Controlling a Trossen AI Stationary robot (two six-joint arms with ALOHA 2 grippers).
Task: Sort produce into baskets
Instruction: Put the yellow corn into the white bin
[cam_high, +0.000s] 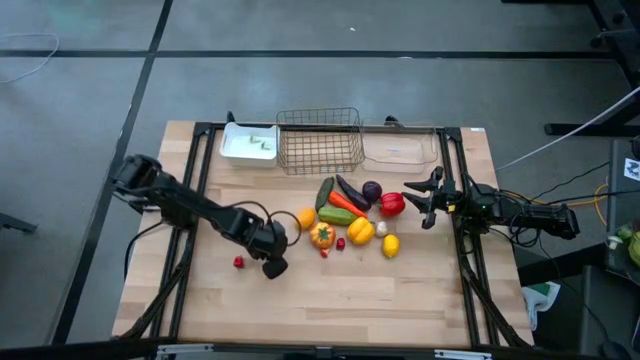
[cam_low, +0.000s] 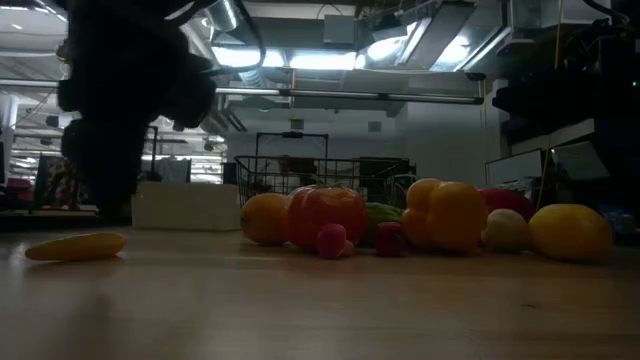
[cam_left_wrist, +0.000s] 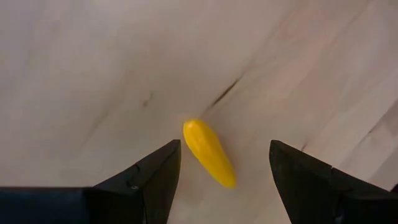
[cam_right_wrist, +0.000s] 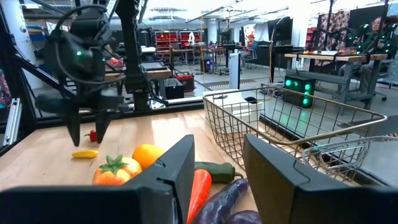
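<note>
Most of the produce (cam_high: 352, 215) is being left unsorted beside the baskets (cam_high: 320, 140), while a yellow piece (cam_left_wrist: 209, 153) is being straddled by the left gripper's (cam_left_wrist: 221, 171) partly open fingers.

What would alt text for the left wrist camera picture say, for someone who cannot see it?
A small yellow toy vegetable lies on the pale wooden table, between and just beyond the two dark fingers of the left pincer, which stands open above it without touching it. Nothing else is in the picture.
</note>
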